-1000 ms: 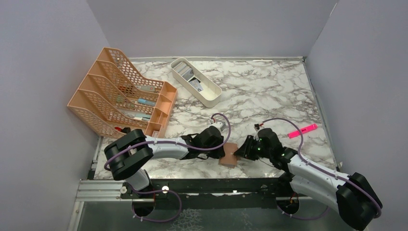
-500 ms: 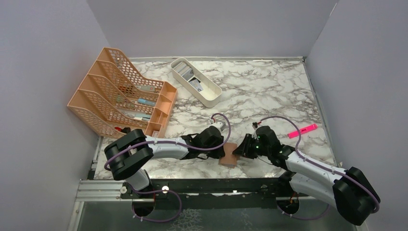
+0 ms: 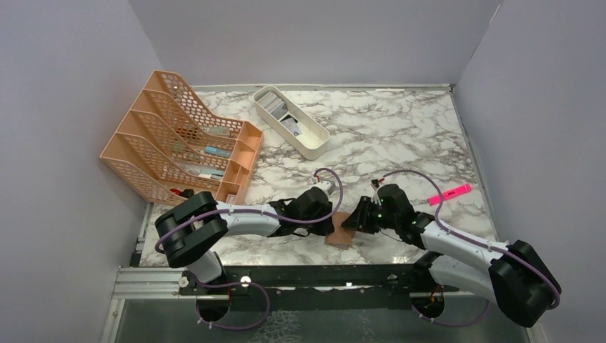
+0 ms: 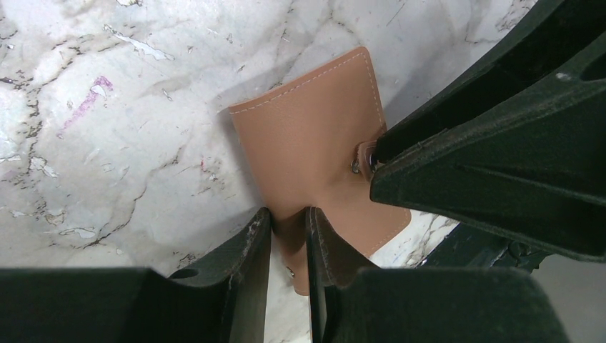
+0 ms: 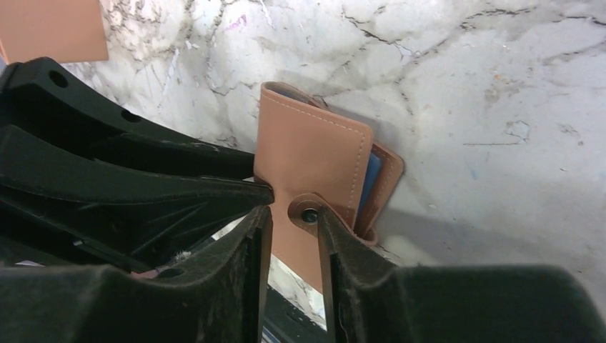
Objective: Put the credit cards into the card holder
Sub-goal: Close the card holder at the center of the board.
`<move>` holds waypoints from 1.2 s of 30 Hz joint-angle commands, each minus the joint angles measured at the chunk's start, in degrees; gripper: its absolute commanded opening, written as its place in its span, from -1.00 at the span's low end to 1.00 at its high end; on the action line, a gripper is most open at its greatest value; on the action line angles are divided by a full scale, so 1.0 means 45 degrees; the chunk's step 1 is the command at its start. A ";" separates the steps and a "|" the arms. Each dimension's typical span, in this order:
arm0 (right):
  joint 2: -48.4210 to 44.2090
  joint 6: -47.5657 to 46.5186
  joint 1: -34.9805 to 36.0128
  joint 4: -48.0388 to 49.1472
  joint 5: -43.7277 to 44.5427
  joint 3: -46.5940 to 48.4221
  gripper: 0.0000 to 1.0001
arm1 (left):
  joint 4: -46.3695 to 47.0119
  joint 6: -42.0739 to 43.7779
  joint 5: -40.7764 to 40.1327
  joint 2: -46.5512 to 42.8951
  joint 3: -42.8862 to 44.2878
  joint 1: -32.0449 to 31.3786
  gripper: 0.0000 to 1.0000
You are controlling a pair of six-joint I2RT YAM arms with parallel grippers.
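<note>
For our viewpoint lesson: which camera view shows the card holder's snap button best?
Right wrist view: the snap button sits close and sharp on the strap of the card holder. Left wrist shows only a half-hidden stud at the holder's edge; from the top the holder is a tiny brown patch, no button discernible.

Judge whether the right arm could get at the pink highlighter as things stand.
Probably yes: the highlighter lies uncovered on bare marble beside that arm, though its jaws are at the card holder.
</note>
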 commanded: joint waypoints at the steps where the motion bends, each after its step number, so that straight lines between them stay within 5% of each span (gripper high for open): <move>1: 0.0122 -0.0082 0.0035 0.0427 -0.0323 -0.0020 -0.23 | -0.0319 0.0311 0.0516 0.0675 -0.0104 -0.0226 -0.51; 14: -0.0026 -0.0038 0.0031 0.0487 0.0047 -0.0623 -0.65 | -0.0305 0.0255 0.0467 0.0639 -0.0155 -0.0245 -0.51; 36: 0.1239 -0.0631 0.0572 -0.2204 0.1570 0.0527 -0.66 | 0.0286 0.0063 0.0705 0.0755 -0.0227 -0.0265 -0.52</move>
